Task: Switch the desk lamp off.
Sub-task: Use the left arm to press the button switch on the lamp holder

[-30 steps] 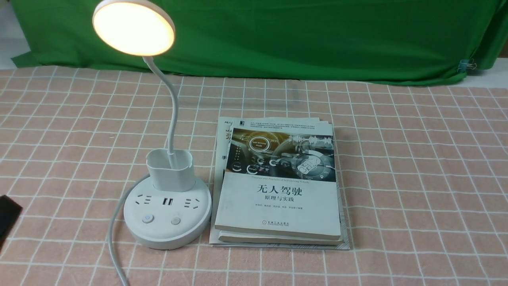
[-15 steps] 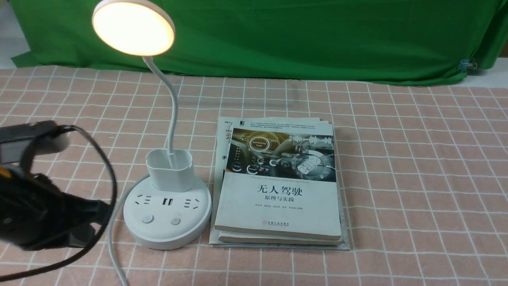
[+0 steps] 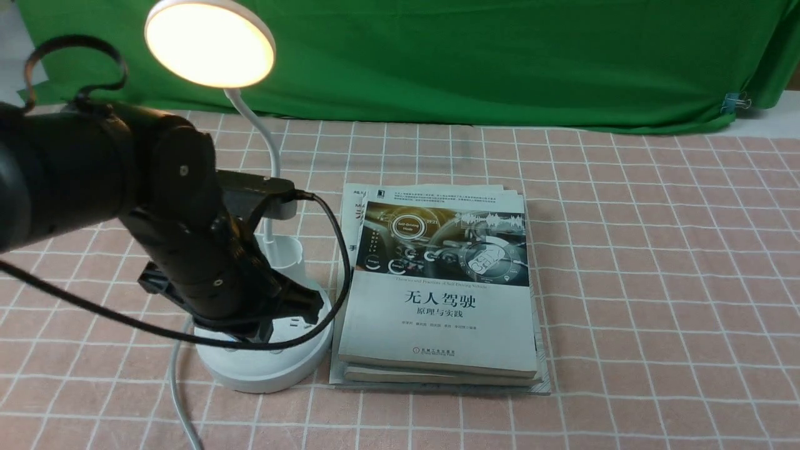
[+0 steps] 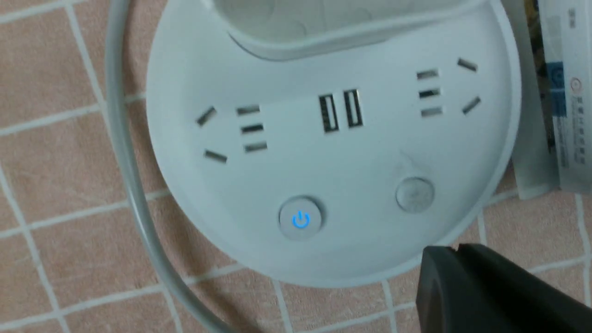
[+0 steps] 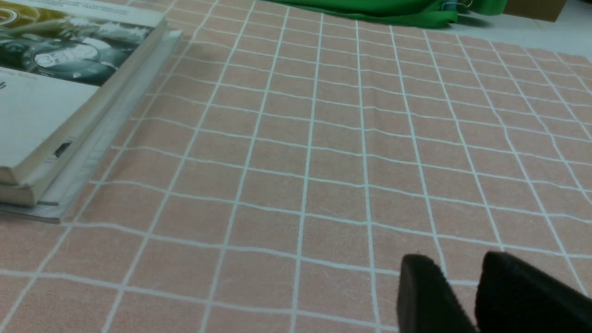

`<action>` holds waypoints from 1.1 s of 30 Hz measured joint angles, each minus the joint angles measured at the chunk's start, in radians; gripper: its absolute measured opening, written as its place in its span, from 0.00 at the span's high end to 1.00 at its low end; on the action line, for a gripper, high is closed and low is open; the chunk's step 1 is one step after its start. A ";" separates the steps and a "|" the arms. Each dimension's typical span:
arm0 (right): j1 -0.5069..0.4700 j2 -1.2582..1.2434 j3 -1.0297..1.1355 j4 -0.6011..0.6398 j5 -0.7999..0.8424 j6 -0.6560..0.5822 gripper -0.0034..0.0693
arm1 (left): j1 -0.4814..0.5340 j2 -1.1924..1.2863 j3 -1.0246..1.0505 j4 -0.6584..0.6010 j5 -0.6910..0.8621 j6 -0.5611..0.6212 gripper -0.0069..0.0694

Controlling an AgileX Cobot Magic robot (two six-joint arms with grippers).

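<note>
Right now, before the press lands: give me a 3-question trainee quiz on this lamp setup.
1. True or false: the desk lamp is switched off.
2. Multiple choice: on the lamp base, which button glows blue? A) the one nearer the power cord; B) the one farther from it; C) both.
3. Short answer: in the left wrist view, which button is the left gripper closest to?

Key
1. False: the head is glowing.
2. A.
3. The unlit button. The gripper sits just off the base rim beside it, not touching it.
</note>
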 joint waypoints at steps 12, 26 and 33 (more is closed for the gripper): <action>0.000 0.000 0.000 0.000 0.000 0.000 0.62 | -0.001 0.118 -0.056 0.004 0.028 0.000 0.90; 0.000 0.000 0.000 0.000 0.000 0.000 0.62 | -0.001 0.153 -0.075 0.021 0.025 0.000 0.90; 0.000 0.000 0.000 0.000 0.000 0.000 0.62 | -0.001 0.079 -0.065 0.029 0.032 0.000 0.90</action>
